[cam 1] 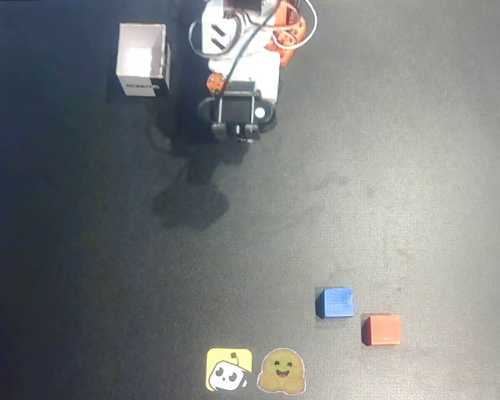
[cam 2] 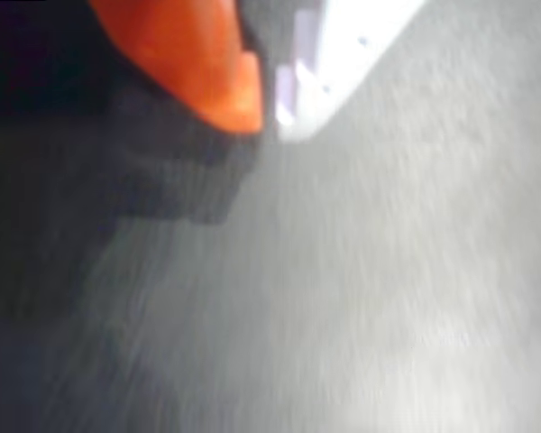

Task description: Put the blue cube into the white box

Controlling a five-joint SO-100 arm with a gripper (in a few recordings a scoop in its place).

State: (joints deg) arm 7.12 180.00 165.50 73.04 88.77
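The white box [cam 1: 142, 60] stands near the top left of the overhead view, on the dark table [cam 1: 83, 250]. A dark printed label [cam 1: 141, 86] runs along its lower side wall, but the lettering is too small to read. Its opening faces up and the pale inside looks bare.

At the bottom edge of the same view two stickers lie flat on the table, just beside each other: a yellow square one [cam 1: 228, 369] with a small white cartoon robot, and a tan smiling blob-shaped one [cam 1: 282, 372]. Neither carries any writing that I can make out.

The blue cube [cam 1: 336, 302] sits on the table in the lower right part of the overhead view, well apart from the white box. A red cube [cam 1: 382, 329] rests just beside it, lower and to the right, with a narrow gap between them.

The white and orange arm [cam 1: 242, 42] is folded up at the top centre, to the right of the box. Its hand [cam 1: 237, 129] hangs over bare table, holding nothing. In the wrist view an orange finger [cam 2: 207, 72] and a white finger [cam 2: 343, 54] nearly meet at their tips, so the hand [cam 2: 270, 117] stands narrow, above blurred grey table.
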